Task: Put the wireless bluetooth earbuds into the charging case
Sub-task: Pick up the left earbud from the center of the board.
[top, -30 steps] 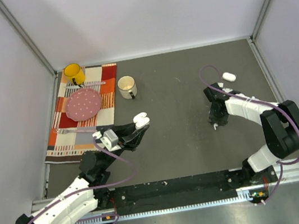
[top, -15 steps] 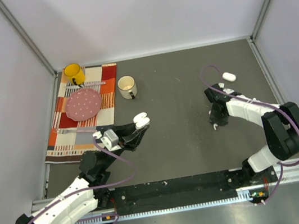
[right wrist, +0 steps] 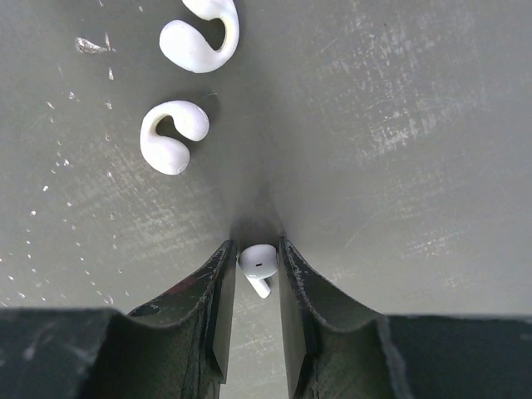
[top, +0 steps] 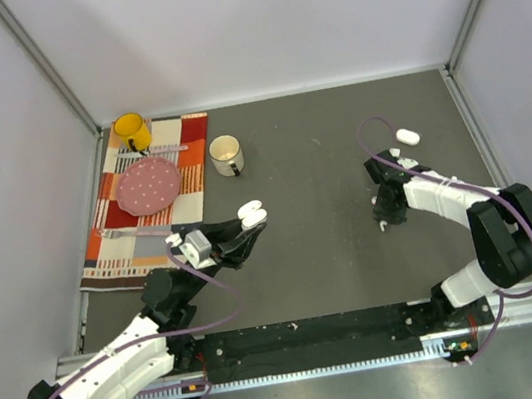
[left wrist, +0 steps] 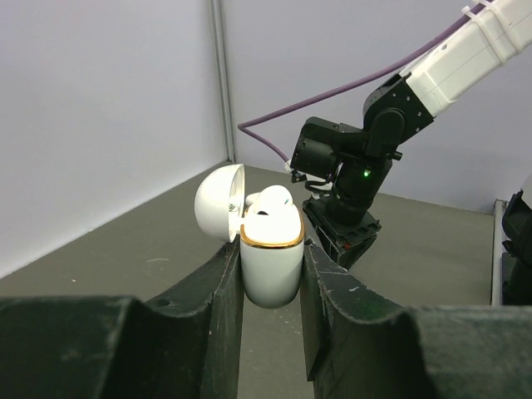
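Observation:
My left gripper (left wrist: 270, 249) is shut on the white charging case (left wrist: 270, 270), held upright off the table with its lid (left wrist: 218, 199) hinged open. One white earbud (left wrist: 273, 199) sits in the case. From above, the case (top: 251, 212) is left of centre. My right gripper (right wrist: 253, 249) points down at the table on the right (top: 384, 219). Its fingers flank a small white stemmed earbud (right wrist: 258, 262) lying on the table, with only slivers of gap on each side. Two white C-shaped earbuds (right wrist: 170, 137) (right wrist: 199, 33) lie beyond it.
A closed white case (top: 407, 137) lies at the back right. At the back left a patterned cloth (top: 184, 131) carries a yellow mug (top: 131, 132) and a pink plate (top: 149, 184). A white mug (top: 226, 153) stands beside it. The right arm (left wrist: 345, 174) shows ahead of the case.
The right gripper's fingers have narrowed around the stemmed earbud. The left arm and the case have not moved.

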`<state>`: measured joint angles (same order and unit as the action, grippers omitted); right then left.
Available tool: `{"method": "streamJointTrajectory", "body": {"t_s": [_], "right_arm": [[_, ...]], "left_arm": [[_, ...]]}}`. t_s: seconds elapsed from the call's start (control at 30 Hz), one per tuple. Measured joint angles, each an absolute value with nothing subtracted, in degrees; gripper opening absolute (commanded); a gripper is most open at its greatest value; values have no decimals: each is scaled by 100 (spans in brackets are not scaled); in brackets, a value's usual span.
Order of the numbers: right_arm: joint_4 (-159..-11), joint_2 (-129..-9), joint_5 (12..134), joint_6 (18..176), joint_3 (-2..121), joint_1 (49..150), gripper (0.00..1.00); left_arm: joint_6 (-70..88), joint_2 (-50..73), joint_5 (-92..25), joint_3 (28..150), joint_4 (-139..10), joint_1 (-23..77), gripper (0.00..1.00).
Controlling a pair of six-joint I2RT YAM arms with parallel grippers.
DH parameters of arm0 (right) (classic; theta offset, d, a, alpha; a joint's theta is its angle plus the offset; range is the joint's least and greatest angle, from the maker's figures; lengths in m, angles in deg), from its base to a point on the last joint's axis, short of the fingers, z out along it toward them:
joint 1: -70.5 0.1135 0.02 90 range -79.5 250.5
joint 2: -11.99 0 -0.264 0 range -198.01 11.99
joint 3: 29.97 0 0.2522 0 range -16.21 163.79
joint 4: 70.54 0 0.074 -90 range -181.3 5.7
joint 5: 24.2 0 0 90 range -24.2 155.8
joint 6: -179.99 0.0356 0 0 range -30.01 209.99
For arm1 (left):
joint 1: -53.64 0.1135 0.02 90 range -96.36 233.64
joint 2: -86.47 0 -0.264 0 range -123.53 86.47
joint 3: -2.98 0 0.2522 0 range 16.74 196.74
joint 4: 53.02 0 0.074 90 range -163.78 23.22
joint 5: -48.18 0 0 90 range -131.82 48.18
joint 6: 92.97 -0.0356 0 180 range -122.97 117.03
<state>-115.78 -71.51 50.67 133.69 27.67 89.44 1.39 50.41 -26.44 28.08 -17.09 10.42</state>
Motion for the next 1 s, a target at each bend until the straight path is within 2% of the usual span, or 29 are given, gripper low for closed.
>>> {"method": "streamJointTrajectory", "body": {"t_s": [0.03,0.07,0.23,0.27,0.3,0.77,0.87,1.0], "right_arm": [[-11578,-7151,5067,13369,2767,8944,24],[-11580,-7151,5062,13369,2767,8944,16],[-11585,-7136,5051,13369,2760,8944,15],[-11583,-7136,5053,13369,2758,8944,5],[-11583,-7134,5053,13369,2758,8944,0],[-11484,-6767,5224,13249,2529,8944,0],[-11334,-6384,5294,13170,2400,8944,0],[-10754,-5307,5392,13173,1895,8944,0]], "left_arm": [[141,5030,-2644,2808,-1709,1042,0],[141,5017,-2642,2808,-1711,1042,0],[143,4987,-2631,2808,-1714,1042,0],[143,4987,-2631,2808,-1714,1042,0],[143,4987,-2631,2808,-1714,1042,0],[145,4987,-2631,2808,-1714,1042,0],[154,4987,-2631,2808,-1714,1042,0],[165,4984,-2627,2808,-1714,1042,0]]}}
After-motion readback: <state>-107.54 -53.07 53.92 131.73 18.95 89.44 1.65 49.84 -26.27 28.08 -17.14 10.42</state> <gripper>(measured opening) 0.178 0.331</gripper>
